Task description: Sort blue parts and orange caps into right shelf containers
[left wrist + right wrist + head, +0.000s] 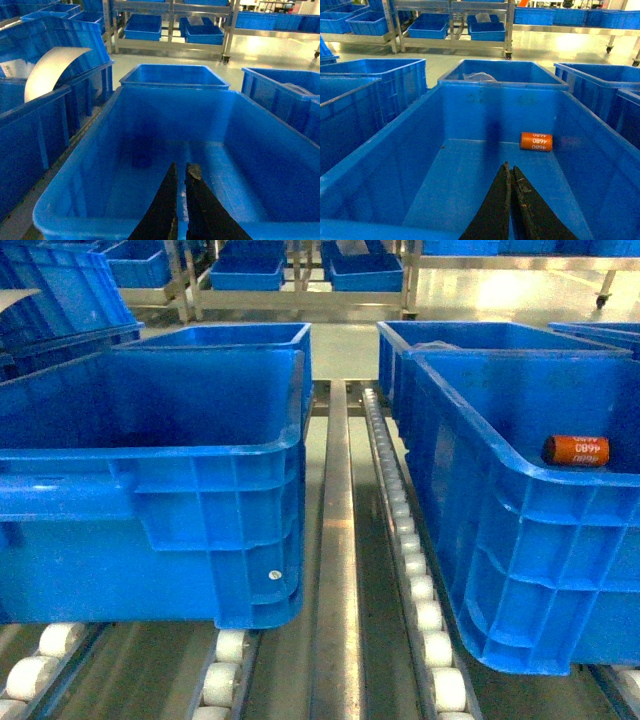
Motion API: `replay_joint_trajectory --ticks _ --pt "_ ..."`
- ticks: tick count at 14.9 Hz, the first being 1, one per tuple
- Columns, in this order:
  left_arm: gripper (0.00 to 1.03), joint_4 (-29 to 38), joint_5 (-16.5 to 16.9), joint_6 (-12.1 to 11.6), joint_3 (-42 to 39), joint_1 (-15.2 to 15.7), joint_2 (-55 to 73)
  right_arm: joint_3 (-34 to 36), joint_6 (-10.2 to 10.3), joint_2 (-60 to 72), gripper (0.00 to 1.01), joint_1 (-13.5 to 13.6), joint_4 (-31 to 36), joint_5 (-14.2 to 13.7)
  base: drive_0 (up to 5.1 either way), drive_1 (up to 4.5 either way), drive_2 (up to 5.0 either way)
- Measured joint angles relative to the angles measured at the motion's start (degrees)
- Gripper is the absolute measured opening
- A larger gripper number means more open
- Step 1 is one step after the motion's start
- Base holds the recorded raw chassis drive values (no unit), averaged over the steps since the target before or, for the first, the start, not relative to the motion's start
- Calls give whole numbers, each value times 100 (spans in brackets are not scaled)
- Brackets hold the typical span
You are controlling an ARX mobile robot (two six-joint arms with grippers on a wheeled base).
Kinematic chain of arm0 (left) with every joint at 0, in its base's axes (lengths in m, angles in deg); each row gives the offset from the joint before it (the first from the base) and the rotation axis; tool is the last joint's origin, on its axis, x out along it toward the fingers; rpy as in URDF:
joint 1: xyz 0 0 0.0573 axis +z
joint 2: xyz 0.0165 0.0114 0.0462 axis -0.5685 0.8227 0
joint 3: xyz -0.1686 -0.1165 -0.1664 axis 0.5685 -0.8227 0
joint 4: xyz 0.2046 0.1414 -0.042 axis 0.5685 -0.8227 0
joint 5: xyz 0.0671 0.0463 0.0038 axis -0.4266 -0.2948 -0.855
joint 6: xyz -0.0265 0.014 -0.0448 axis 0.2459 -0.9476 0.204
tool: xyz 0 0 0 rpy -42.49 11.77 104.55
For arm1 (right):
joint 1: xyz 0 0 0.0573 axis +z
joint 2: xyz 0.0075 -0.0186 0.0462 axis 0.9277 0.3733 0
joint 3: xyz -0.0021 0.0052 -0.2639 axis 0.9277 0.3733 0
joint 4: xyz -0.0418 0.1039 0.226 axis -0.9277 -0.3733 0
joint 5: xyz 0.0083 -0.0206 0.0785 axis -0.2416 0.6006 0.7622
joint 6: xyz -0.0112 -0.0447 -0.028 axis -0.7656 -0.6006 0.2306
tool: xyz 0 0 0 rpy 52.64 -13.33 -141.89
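Note:
An orange cap (576, 450) with white print lies on its side on the floor of the right blue bin (520, 540). In the right wrist view the same cap (536, 141) lies ahead and slightly right of my right gripper (510, 166), which hangs shut and empty over that bin's floor (470, 175). My left gripper (181, 166) hangs over the left blue bin (75, 200), fingers together with only a sliver between them and nothing held. A dark patch (142, 159) shows on that bin's floor; whether it is a blue part I cannot tell. Neither gripper shows in the head view.
Both bins stand on roller tracks (425, 600) with a metal rail (337, 540) between them. More blue bins (240, 335) stand behind each one. Wheeled racks with bins (300, 280) line the back. A curved white sheet (50, 70) sticks out of a bin at the left.

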Motion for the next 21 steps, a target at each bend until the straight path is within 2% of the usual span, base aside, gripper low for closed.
replay_joint_trajectory --ticks 3,6,7,8,9,11,13,18,19,21 --pt "2 -190 2 0 -551 0 -723 487 11 -774 2 0 -323 0 0 0 0" --pt "2 -260 2 0 -656 0 -903 590 11 -977 2 0 -415 0 0 0 0" --pt "2 -310 2 0 -717 0 -1012 654 11 -1060 2 0 -396 0 0 0 0" --pt "2 -372 2 0 -776 0 -1121 774 11 -1034 2 0 -66 0 0 0 0" --pt "2 -463 2 0 -870 0 -1307 866 11 -1088 2 0 -153 0 0 0 0" --pt "2 -737 2 0 -1051 0 -1753 1110 11 -1547 2 0 -619 0 0 0 0" --pt "2 -651 2 0 -1381 0 -2063 1150 11 -2341 2 0 -1152 0 0 0 0" --pt "2 -1974 2 0 -1523 0 -3508 1248 13 -3805 2 0 -2487 0 0 0 0" --pt "2 -2780 2 0 -1526 0 -4391 1250 13 -4638 2 0 -3274 0 0 0 0" --pt "2 -3112 2 -2 -1526 0 -4743 1250 13 -5007 2 0 -3626 0 0 0 0"
